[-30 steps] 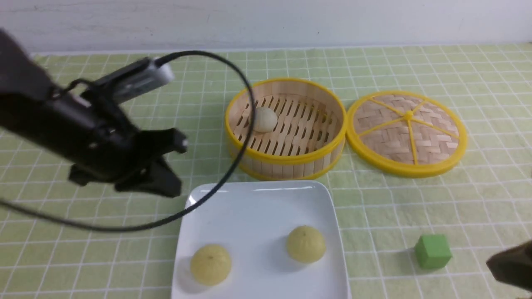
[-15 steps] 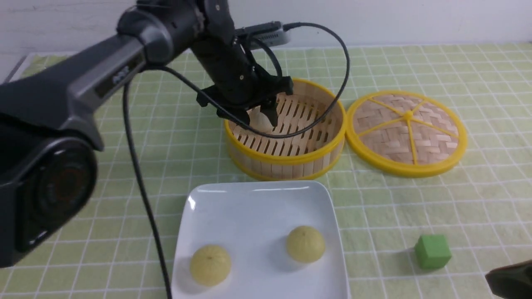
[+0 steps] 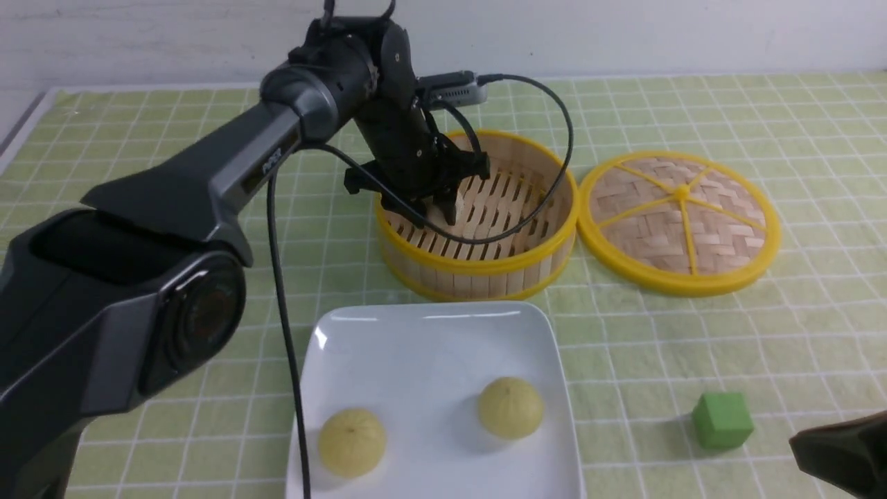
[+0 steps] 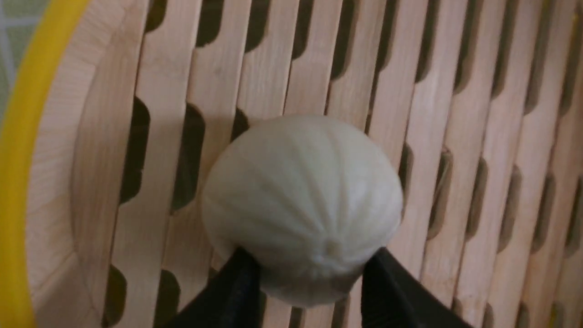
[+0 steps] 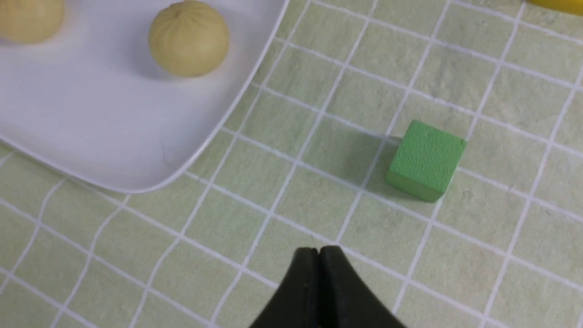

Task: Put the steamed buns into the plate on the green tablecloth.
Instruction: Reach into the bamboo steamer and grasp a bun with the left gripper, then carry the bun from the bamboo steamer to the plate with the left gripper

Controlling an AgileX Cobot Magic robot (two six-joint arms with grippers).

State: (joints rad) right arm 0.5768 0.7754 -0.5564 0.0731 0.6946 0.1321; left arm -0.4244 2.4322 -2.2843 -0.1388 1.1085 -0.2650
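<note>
An off-white steamed bun (image 4: 300,200) sits on the slats of the bamboo steamer basket (image 3: 485,272). My left gripper (image 4: 310,257) reaches down into the basket (image 4: 18,150), and its two black fingers press against opposite sides of this bun. In the front view the left gripper (image 3: 440,208) hides most of it. Two pale yellow steamed buns (image 3: 351,441) (image 3: 511,407) lie on the white square plate (image 3: 416,346) on the green tablecloth (image 3: 138,291). My right gripper (image 5: 319,250) is shut and empty, well above the cloth, off to the right of the plate.
The basket's woven lid (image 3: 679,222) lies flat to the right of the basket. A small green cube (image 3: 722,419) (image 5: 426,159) sits on the cloth between the plate and my right gripper (image 3: 804,443). The left arm's cable (image 3: 284,333) hangs past the plate's left edge.
My left arm swung from beside the plate to the basket, came down over the off-white bun with jaws wide, then closed them on it. The right gripper barely moved.
</note>
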